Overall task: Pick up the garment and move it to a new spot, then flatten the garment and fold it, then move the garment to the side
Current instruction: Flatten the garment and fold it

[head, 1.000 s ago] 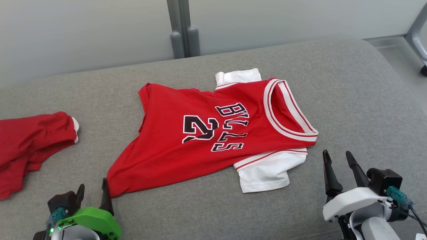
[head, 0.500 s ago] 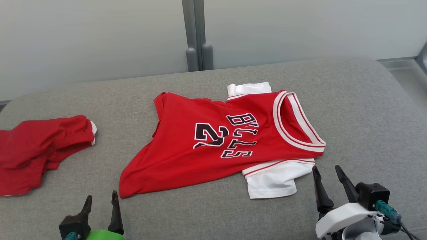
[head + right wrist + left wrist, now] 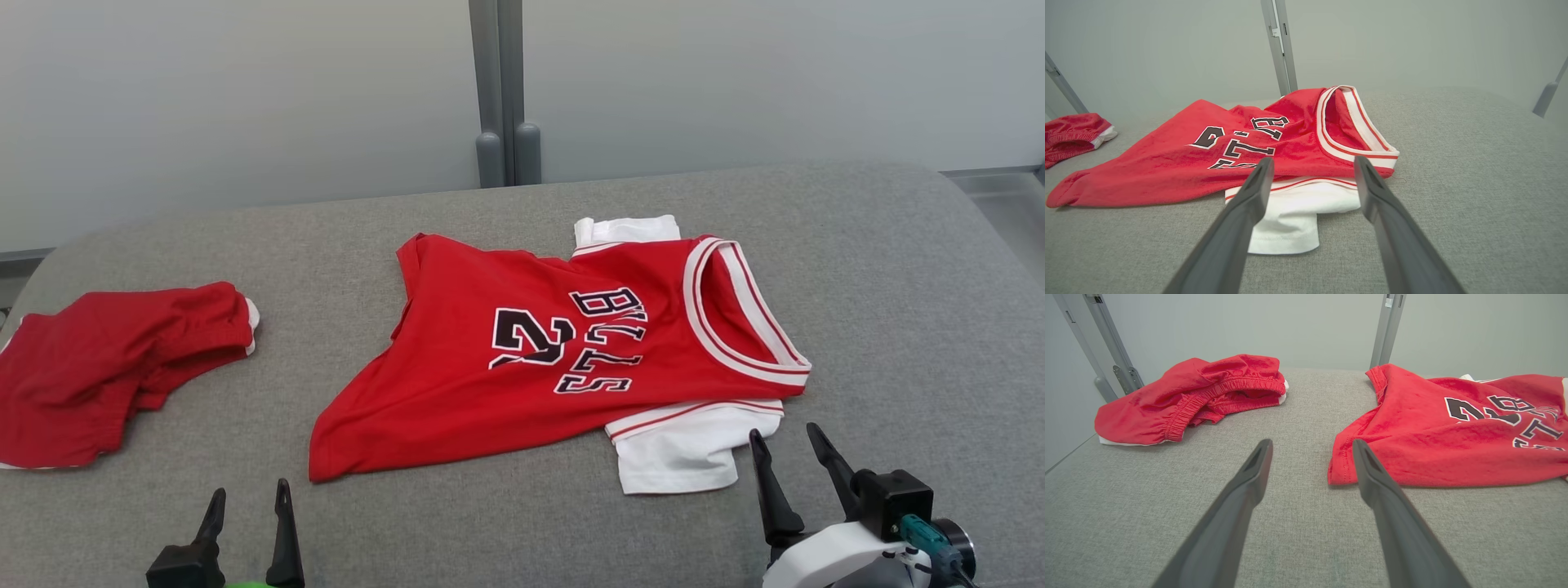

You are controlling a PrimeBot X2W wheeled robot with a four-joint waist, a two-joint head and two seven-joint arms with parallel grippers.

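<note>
The red jersey reads "BULLS" and a number beginning 2.

A grey fabric-covered surface with rounded corners sits before a pale wall split by a grey post.

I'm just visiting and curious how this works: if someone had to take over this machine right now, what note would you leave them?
Left gripper: open, empty, near the hem corner of the red jersey.
Right gripper: open, empty, beside the white sleeve.
Things: the red jersey lies roughly spread in the middle of the grey cushion, number up, rumpled, unfolded. The red shorts lie apart at the left.
Done: cannot tell whether it was already moved.
Left: flatten, fold, move aside.
</note>
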